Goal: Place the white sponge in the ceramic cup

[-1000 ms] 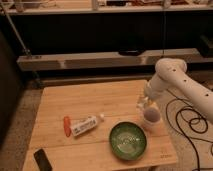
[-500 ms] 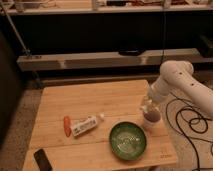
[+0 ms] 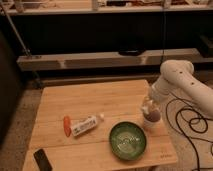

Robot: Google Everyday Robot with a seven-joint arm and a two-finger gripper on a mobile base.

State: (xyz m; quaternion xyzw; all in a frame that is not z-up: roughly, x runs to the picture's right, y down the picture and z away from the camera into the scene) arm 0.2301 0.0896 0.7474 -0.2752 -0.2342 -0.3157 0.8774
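The ceramic cup, small and pale with a darker inside, stands near the right edge of the wooden table. My gripper hangs straight down right over the cup's mouth, on the white arm that reaches in from the right. A small pale patch shows at the gripper's tip, and I cannot tell whether it is the white sponge. The sponge shows nowhere else on the table.
A wide green bowl sits just left of the cup at the front. A white labelled tube and a small orange object lie at the left. A dark flat device lies at the front left corner. Black cables hang right of the table.
The arm's elbow has shifted slightly right and the gripper has moved a little toward the cup's mouth. Nothing on the table has moved.
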